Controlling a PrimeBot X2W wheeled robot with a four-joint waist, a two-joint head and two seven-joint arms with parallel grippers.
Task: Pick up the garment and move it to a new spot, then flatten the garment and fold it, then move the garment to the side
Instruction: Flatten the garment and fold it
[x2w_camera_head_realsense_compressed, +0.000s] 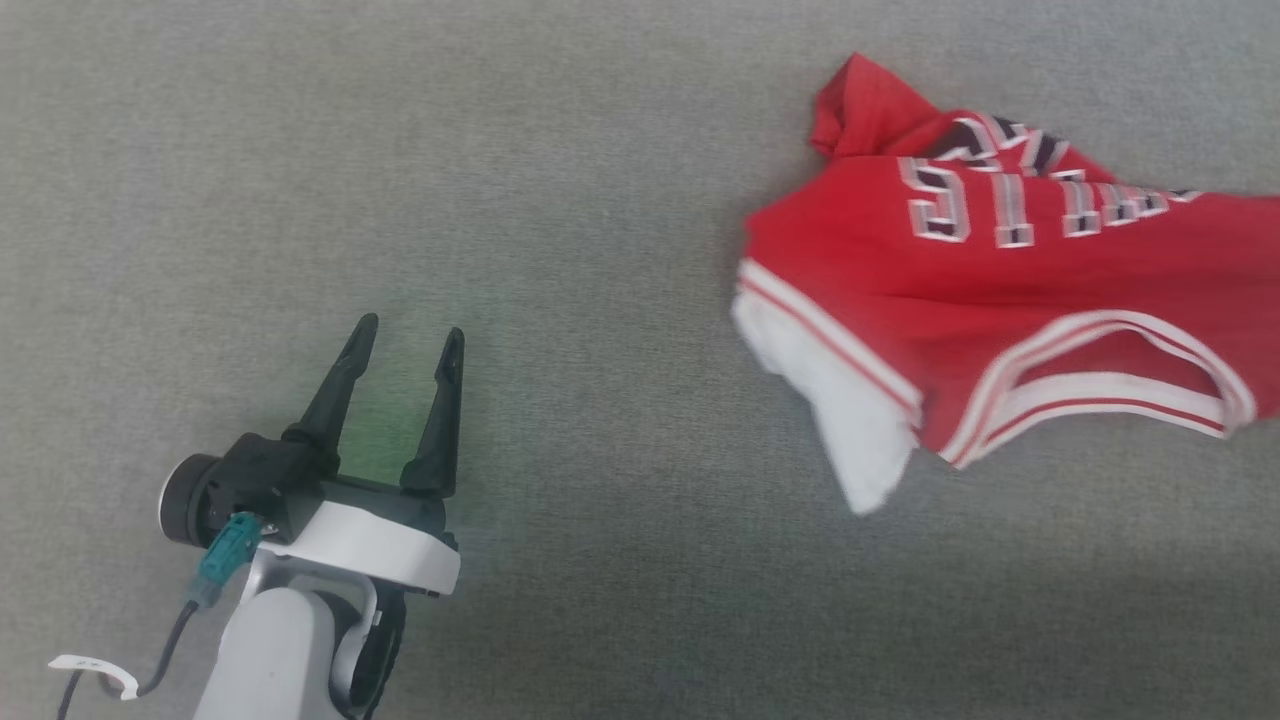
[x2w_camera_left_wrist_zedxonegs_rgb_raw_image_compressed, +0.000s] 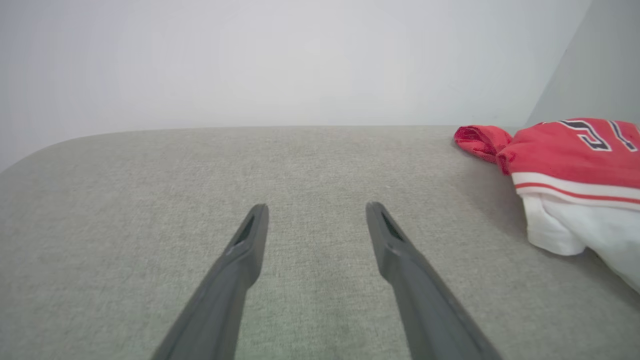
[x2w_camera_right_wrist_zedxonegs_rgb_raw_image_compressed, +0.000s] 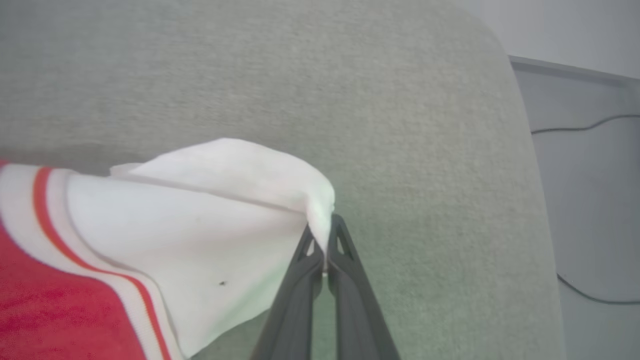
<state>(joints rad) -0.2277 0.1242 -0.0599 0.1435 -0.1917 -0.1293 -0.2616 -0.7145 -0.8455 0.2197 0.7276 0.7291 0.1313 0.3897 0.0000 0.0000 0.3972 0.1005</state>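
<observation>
Here, rumpled red garment (x2w_camera_head_realsense_compressed: 1000, 295) on nubby upholstery (x2w_camera_head_realsense_compressed: 600, 150)

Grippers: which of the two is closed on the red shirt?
The right gripper: it is shut on the white sleeve edge of the garment. The left gripper stands open above the bare grey surface, apart from the garment.

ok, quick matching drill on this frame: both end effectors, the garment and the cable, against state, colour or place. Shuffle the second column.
Column 1
1 left end effector
2 right end effector
3 garment
4 cable

Column 2
A shut on the garment's white edge
B lying on the floor
C open, over the grey fabric surface
D red with dark lettering

Pairs: 1-C, 2-A, 3-D, 4-B
</observation>
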